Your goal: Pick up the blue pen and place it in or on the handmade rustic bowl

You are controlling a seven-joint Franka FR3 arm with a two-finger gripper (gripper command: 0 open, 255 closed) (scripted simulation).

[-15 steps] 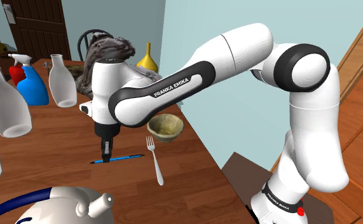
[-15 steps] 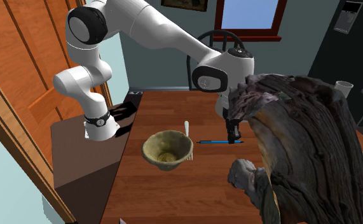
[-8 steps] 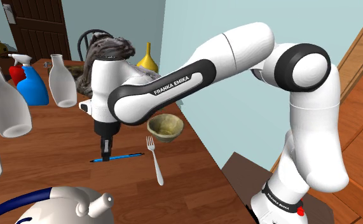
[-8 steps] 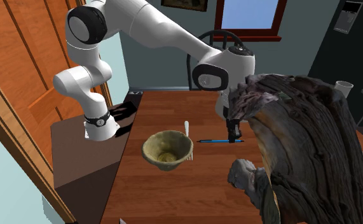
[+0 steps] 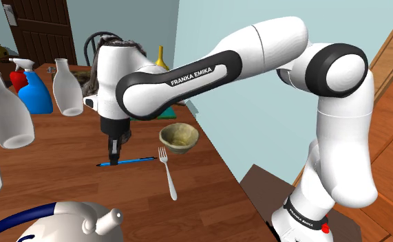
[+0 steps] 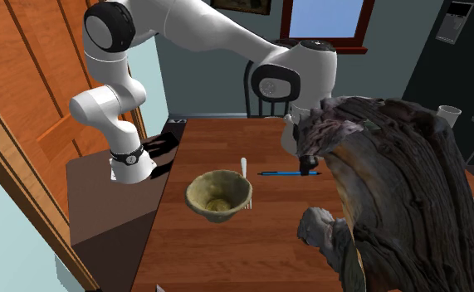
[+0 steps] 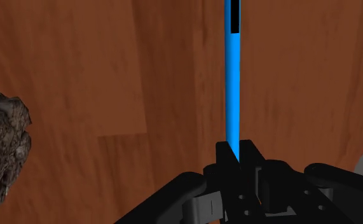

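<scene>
The hand is closed on the pen, clasping it close to one end. In the wrist view the fingers pinch the blue barrel and nearly all its length runs straight out ahead of them. The pen lies level, and I judge it hangs just clear of the counter rather than resting on it, though the gap is hard to read.

What matters for the coming move is where the bowl lies. It is to the shoulder view's right of the hand and a little farther up the picture, near but not beside it. The pen's long axis points roughly that way, so its free end leads towards the bowl and sits close to the tines of the fork. The fork lies on the counter between pen and bowl. In the second exterior view the bowl is down and to the left of the hand, with the pen reaching leftward towards the fork.

The hand points straight down from the wrist. The forearm slopes up to the shoulder view's right to a high elbow, and the upper arm drops to the stand. A gnarled lump stands just beside the hand on the side away from the bowl, so the way to the bowl looks open.
</scene>
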